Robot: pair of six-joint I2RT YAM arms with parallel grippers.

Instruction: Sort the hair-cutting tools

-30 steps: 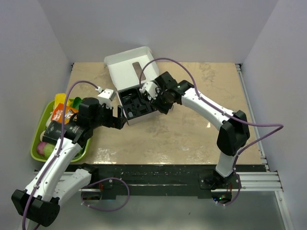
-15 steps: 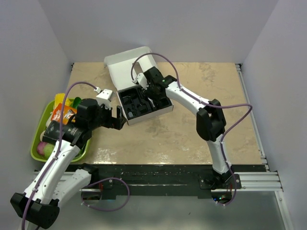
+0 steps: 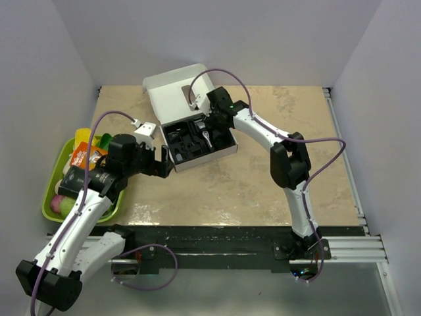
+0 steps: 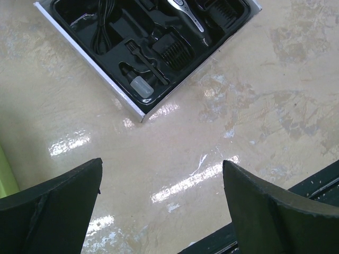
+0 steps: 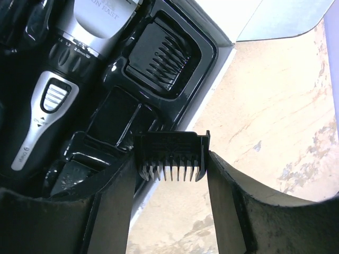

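The white box (image 3: 227, 150) with its black insert lies open at the table's back middle. In the right wrist view the black and silver clipper (image 5: 58, 79) lies in the insert, with a black comb attachment (image 5: 159, 53) in a slot beside it. My right gripper (image 5: 170, 168) is half open around another black comb attachment (image 5: 172, 153), held teeth down above the box's right edge. My left gripper (image 4: 162, 165) is open and empty, well above the table near the box's front corner. Its view shows the clipper (image 4: 186, 15), a comb attachment (image 4: 172, 53) and the cord (image 4: 101, 24) in the insert.
A green tray (image 3: 51, 201) with colourful packets and fruit sits at the left edge, beside my left arm. The box lid (image 3: 174, 89) stands open behind the insert. A small clear bottle (image 4: 141, 84) lies in the insert's front corner.
My right arm has folded in and its wrist has shifted over the back right part of the box. My left arm has not moved.
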